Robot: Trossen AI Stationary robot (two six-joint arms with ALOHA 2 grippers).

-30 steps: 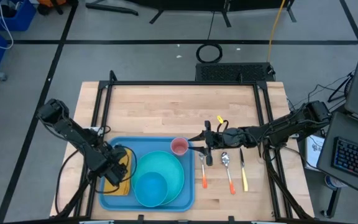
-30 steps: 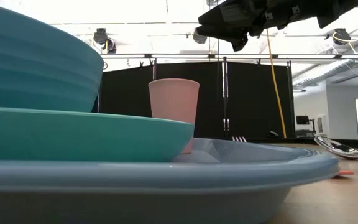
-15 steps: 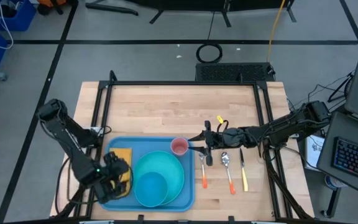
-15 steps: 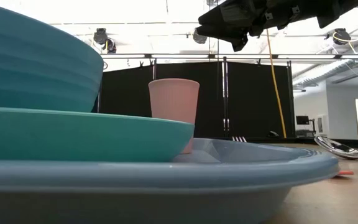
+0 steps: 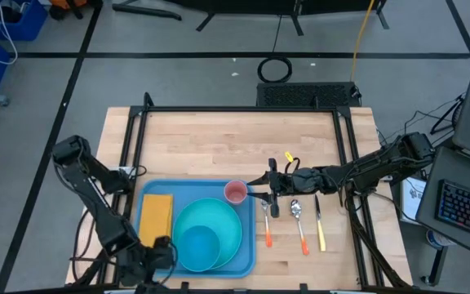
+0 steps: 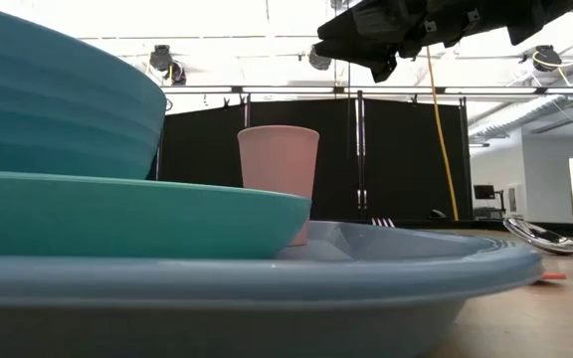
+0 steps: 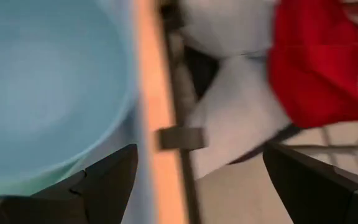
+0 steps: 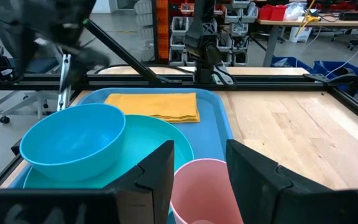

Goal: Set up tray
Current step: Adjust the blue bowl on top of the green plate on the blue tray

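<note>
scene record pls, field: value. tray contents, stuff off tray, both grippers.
tray: light-blue tray at the table's front left
on tray: teal plate with blue bowl on it; yellow napkin flat at the tray's left; pink cup at its back right corner
off tray: orange-handled fork, orange-handled spoon, yellow-handled knife, side by side on the table right of the tray
left gripper: open, empty, at the tray's front edge
right gripper: beside the pink cup, fingers either side of it in the wrist view; contact unclear
</note>
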